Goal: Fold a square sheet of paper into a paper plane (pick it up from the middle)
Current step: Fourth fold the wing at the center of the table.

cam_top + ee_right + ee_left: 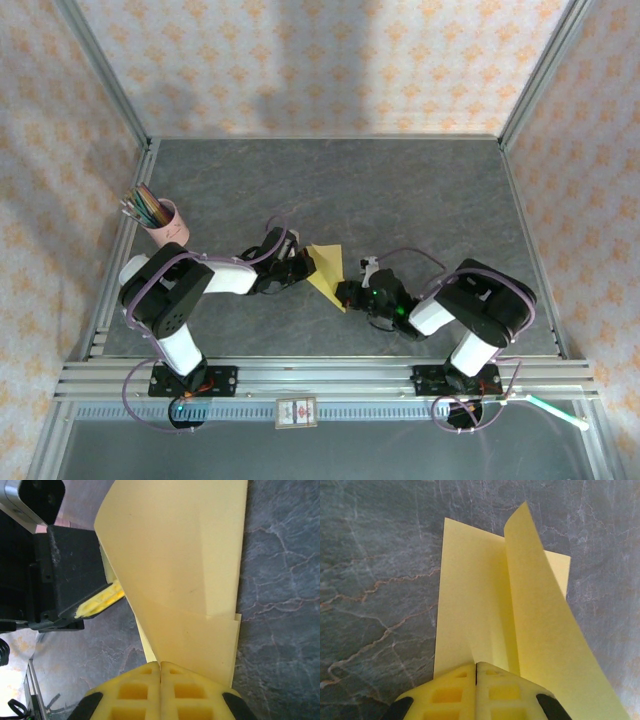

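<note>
The partly folded square sheet of paper (pixel 328 268) is pinched on the counter (pixel 330 180) at opposite edges by the closed left claw (pixel 476 667) and the closed right claw (pixel 160 666), with its crease laid straight out from the left one.

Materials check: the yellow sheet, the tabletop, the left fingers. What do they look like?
Yellow sheet: thin matte paper; it holds a sharp crease and its lifted flap curls. Tabletop: grey stone-look surface with pale veins, slight sheen; real stone or printed laminate, can't tell. Left fingers: yellow matte plastic, probably printed or moulded, with square pockets.
</note>
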`<state>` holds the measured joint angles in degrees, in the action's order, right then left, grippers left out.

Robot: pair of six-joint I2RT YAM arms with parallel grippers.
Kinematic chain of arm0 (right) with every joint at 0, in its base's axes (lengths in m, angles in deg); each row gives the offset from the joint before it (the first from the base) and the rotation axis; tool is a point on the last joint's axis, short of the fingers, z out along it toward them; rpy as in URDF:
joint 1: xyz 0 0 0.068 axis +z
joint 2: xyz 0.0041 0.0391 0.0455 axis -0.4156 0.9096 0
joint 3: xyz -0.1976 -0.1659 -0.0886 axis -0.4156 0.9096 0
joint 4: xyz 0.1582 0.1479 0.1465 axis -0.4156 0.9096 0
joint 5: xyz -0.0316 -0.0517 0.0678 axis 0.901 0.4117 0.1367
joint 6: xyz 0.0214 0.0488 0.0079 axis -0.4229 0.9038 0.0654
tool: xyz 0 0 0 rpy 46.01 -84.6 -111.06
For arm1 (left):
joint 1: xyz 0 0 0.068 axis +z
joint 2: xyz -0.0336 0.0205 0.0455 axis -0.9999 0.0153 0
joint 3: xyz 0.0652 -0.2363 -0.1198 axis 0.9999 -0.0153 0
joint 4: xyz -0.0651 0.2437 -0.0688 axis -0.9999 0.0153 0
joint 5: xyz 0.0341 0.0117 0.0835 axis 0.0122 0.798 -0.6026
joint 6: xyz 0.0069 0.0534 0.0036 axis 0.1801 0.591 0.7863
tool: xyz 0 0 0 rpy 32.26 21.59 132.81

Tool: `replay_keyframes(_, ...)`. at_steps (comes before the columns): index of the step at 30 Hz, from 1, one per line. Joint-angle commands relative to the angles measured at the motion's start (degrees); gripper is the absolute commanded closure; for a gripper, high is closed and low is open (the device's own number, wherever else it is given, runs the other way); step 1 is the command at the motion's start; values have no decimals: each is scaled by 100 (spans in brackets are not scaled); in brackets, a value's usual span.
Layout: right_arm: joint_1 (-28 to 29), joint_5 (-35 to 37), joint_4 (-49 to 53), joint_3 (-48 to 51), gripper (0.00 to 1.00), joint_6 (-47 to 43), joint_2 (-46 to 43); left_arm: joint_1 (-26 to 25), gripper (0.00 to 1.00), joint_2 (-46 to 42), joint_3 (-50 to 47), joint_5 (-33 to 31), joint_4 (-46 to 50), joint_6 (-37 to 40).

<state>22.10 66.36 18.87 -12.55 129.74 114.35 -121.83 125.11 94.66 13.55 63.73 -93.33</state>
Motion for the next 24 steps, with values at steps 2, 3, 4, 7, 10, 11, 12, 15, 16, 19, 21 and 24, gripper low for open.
replay_keyframes(2,-38,-32,-328,74,100,2,55,-25,100,-72,-116,-230,70,-27)
replay_keyframes(3,-46,-18,-368,108,100,29,56,-25,100,-96,-117,-243,76,-25)
replay_keyframes(4,-42,-1,-424,144,100,71,53,-23,100,-109,-116,-248,79,-34)
replay_keyframes(7,-47,48,-556,223,100,194,78,-25,100,-144,-117,-243,79,-42)
replay_keyframes(10,-55,86,-753,326,100,349,154,-25,100,-182,-100,-244,88,-41)
replay_keyframes(11,-63,87,-830,348,100,393,188,-25,100,-202,-104,-248,86,-36)
replay_keyframes(12,-62,83,-893,371,100,440,218,-25,100,-222,-94,-255,96,-37)
replay_keyframes(15,-60,105,-1083,455,100,579,303,-25,99,-302,-76,-283,125,-30)
replay_keyframes(16,-60,113,-1096,461,100,608,325,-25,97,-331,-67,-285,139,-27)
replay_keyframes(19,-61,148,-1217,528,100,710,387,-24,94,-413,-23,-323,195,19)
replay_keyframes(21,-63,169,-1280,580,100,759,396,-25,93,-464,5,-344,243,58)
replay_keyframes(24,-62,236,-1345,657,100,811,374,-25,93,-563,-27,-301,161,40)
